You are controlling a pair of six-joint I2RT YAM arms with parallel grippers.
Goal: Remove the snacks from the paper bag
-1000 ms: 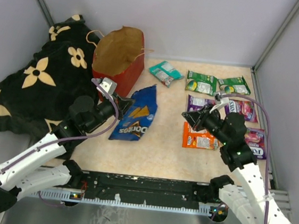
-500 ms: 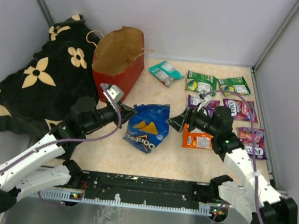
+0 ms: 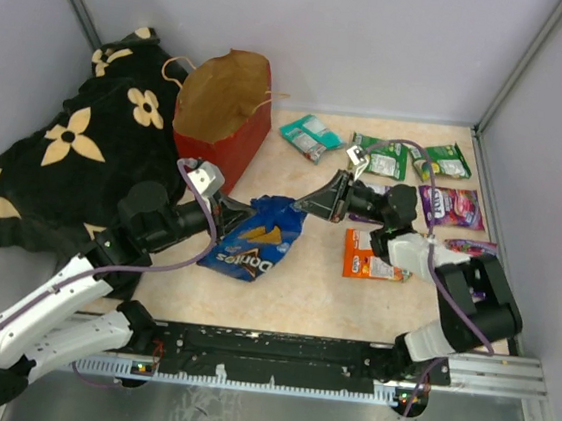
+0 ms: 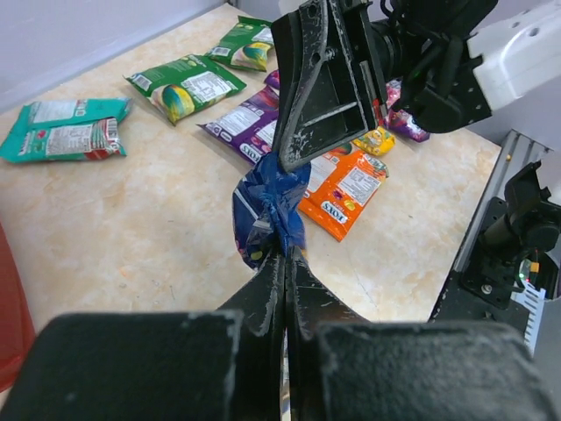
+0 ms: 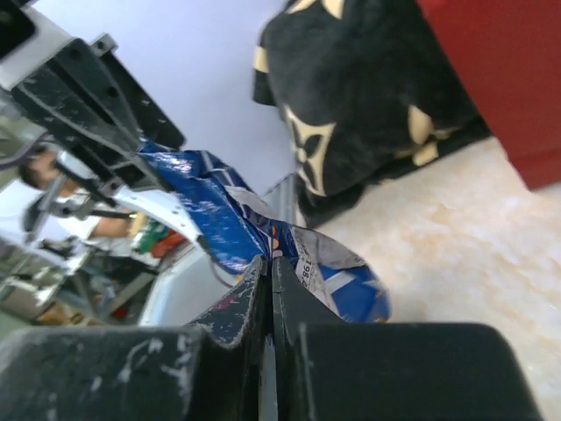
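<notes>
The blue Doritos bag (image 3: 258,238) hangs crumpled between both grippers, low over the table. My left gripper (image 3: 231,213) is shut on its left edge, as the left wrist view (image 4: 286,253) shows. My right gripper (image 3: 304,205) is shut on its upper right corner, as the right wrist view (image 5: 268,260) shows. The red paper bag (image 3: 226,114) stands open at the back left. Teal (image 3: 311,136), green (image 3: 379,157), purple (image 3: 450,204) and orange (image 3: 374,261) packets lie flat on the right.
The black flower-patterned blanket (image 3: 86,150) is heaped at the left, against the paper bag. A second green packet (image 3: 442,161) and a pink-red packet (image 3: 470,248) lie near the right wall. My right arm stretches over the packets.
My right gripper has swung left from over the orange packet to the Doritos bag and shut on its corner. The bag has crumpled and shifted slightly left in the left gripper.
</notes>
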